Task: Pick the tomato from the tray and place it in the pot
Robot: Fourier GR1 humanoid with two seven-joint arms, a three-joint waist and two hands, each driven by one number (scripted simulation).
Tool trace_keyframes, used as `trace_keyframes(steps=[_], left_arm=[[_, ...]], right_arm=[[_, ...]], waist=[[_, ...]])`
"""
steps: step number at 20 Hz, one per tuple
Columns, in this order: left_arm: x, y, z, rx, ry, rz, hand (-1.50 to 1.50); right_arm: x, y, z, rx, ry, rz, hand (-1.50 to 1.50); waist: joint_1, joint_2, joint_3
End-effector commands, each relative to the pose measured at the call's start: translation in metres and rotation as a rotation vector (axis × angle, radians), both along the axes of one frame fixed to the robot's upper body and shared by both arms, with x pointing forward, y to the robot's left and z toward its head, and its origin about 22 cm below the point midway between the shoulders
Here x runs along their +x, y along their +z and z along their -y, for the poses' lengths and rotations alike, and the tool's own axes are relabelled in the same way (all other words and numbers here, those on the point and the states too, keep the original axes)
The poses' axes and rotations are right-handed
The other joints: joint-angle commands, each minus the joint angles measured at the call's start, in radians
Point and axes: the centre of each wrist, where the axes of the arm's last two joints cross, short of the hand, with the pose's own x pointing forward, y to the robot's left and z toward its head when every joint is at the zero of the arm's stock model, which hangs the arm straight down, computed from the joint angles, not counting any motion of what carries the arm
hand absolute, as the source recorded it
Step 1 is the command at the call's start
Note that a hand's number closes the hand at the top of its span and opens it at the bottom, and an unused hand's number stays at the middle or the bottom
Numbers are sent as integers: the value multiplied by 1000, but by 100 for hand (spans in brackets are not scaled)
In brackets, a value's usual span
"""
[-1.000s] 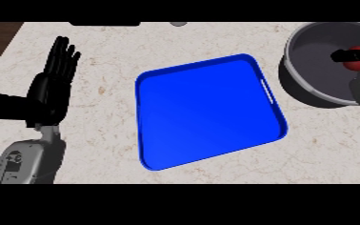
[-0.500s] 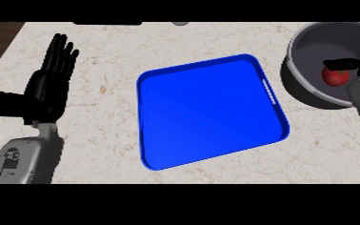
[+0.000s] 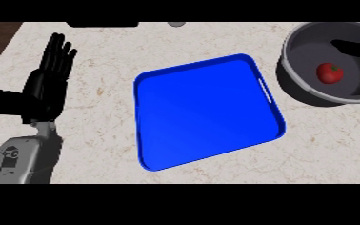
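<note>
The blue tray (image 3: 204, 112) sits in the middle of the pale marbled bench (image 3: 98, 138), turned a little askew, with nothing lying on it and a slim white slot showing along its right rim. Off to the tray's upper right stands the grey pot (image 3: 309, 88), close to the tray's corner but not touching it, and cut off by the view's right edge. The tomato (image 3: 330, 72) lies inside the pot, red with a small green stem, resting on the pot's floor toward the near, left side. A dark fingertip-like shape shows at the pot's far right rim above the tomato, apart from it; I cannot tell how that right hand's fingers stand. Well to the left of the tray, the left hand (image 3: 46, 86) rests with its fingers straight and pointing up, held together and holding nothing, its grey forearm coming in below it.
</note>
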Motion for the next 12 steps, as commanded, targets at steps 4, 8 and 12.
trace_keyframes(steps=[4, 8, 12], left_arm=[[7, -6, 12, 13, 14, -11, 0], [3, 2, 4, 14, 15, 0, 0], [-4, -8, -7, 9, 11, -9, 0]], right_arm=[[-36, 7, 30, 40, -64, 230, -150], [-77, -3, 47, 18, -69, 281, -150], [-110, -16, 44, 23, -93, 354, -150]], waist=[[-18, -2, 0], [-17, -5, -1], [-13, -3, -1]])
